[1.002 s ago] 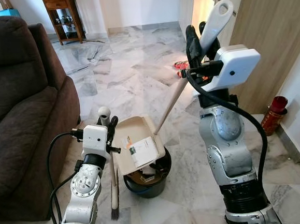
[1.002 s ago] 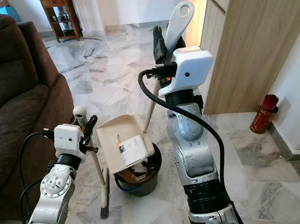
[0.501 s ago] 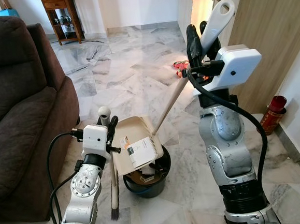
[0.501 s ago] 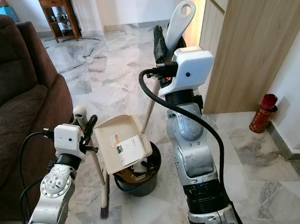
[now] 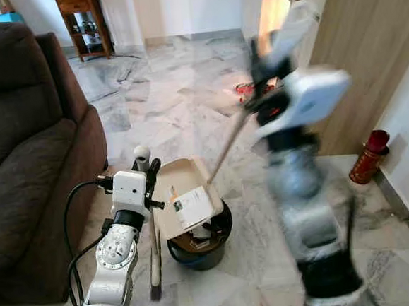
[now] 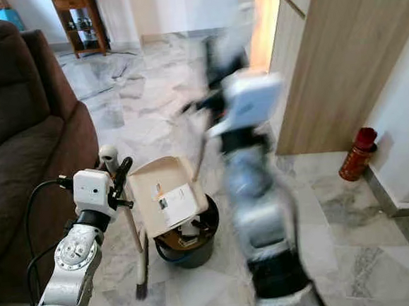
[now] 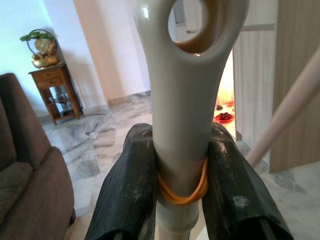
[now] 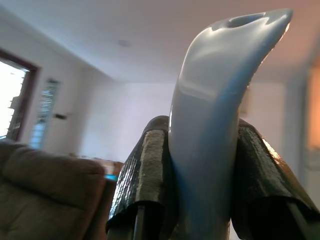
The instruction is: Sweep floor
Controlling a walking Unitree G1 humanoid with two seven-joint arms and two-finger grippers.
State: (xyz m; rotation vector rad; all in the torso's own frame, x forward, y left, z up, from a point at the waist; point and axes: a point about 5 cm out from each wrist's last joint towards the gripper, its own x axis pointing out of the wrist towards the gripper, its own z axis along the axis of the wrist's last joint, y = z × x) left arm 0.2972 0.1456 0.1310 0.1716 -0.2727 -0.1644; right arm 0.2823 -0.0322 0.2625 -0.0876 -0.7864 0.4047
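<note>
Moved: right arm (image 5: pixel 302 181) is now a blur, caught mid-swing, where half a second ago it was sharp; the dustpan keeps almost the same tilt over the bucket.
Right gripper (image 8: pixel 200 170): raised high at about 1 o'clock from the bucket, both black fingers (image 8: pixel 145 175) pressed against the dustpan's pale handle (image 8: pixel 215 105), gripping it.
Dustpan (image 5: pixel 182 196): beige, tilted over the bucket's mouth, a white label on its inner face; its long stick runs up toward 1 o'clock to the right gripper.
Bucket (image 5: pixel 206 246): black, on the marble floor (image 5: pixel 178 91) between the two arms, some litter inside.
Left gripper (image 7: pixel 182 165): low, at about 11 o'clock of the bucket, fingers (image 7: pixel 125 185) clamped on the broom handle (image 7: pixel 185 100), an orange rubber band around it.
Broom (image 5: pixel 155 260): nearly upright just beside the bucket, dark bristles touching the floor.
Sofa (image 5: pixel 28 160): brown, at 9 o'clock.
Red bottle (image 5: pixel 369 157): at 3 o'clock, by the wall.
</note>
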